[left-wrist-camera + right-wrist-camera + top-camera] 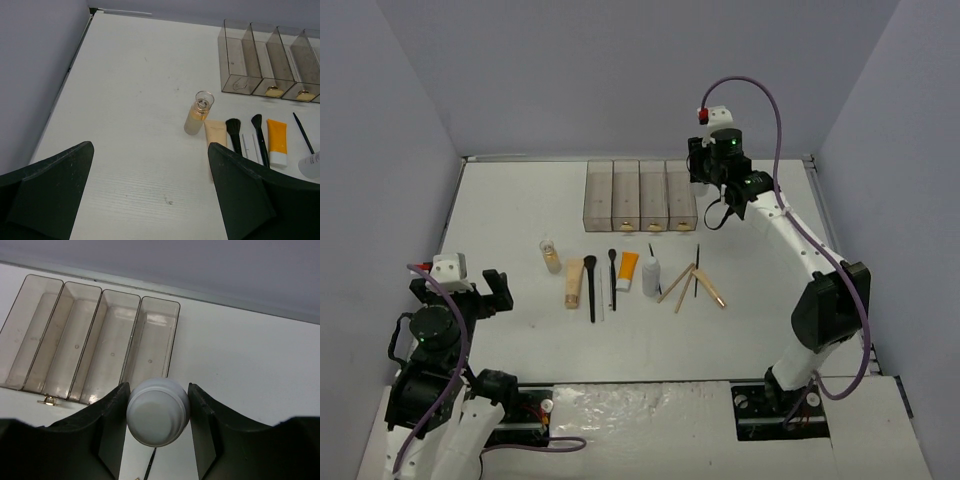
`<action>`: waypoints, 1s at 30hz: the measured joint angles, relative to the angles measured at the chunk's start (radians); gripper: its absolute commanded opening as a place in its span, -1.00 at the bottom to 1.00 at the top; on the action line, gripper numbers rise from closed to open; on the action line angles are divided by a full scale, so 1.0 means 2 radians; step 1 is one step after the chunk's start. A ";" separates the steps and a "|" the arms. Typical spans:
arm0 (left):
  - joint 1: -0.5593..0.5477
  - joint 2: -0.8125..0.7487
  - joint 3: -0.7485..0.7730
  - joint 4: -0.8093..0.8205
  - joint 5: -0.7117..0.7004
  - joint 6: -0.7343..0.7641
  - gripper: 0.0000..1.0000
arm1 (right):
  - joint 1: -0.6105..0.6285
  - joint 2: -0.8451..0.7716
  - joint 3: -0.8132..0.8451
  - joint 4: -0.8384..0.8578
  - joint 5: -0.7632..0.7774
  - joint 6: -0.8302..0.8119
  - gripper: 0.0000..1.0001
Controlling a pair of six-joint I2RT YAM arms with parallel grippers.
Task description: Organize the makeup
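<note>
**A:** What's the layout?

**B:** The surface (pixel 520 220) carries a smoky four-slot box (pixel 640 195) at the middle of its far edge. The makeup (pixel 628 270) lies in a row across the centre: bottles, tubes, brushes, sticks and a thin pencil.

**A:** And the arms?

**B:** The left end effector (pixel 150 147) hangs spread wide over the near left corner, with nothing in it. The right end effector (pixel 158 390) is up by the far edge, just beside the box's right end. It's pinching a white cap (pixel 158 411) from both sides.

**A:** Cap of what?

**B:** I can't tell. The wrist view shows it end on, and whatever hangs beneath is hidden.

**A:** What worries you?

**B:** The cap is round and smooth, and the grip meets it at only two narrow places, so I think it could twist or slip out in transit. The slots are narrow too. If the piece comes down off line, it would likely catch a wall, tip over or nudge the box.
</note>
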 measured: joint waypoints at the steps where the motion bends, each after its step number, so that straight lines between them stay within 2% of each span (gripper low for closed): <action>1: 0.000 0.002 0.000 0.000 0.000 0.000 0.94 | 0.000 0.020 0.019 0.000 -0.005 -0.007 -1.00; 8: 0.000 0.009 0.000 0.001 0.003 0.000 0.94 | 0.000 0.140 0.137 -0.014 -0.032 -0.047 -1.00; 14: 0.000 0.013 0.000 0.002 0.006 0.000 0.94 | -0.004 0.213 0.199 -0.011 -0.056 -0.060 -1.00; 30: 0.000 0.029 0.000 0.002 0.013 0.000 0.94 | -0.048 0.297 0.231 0.022 -0.112 -0.038 -1.00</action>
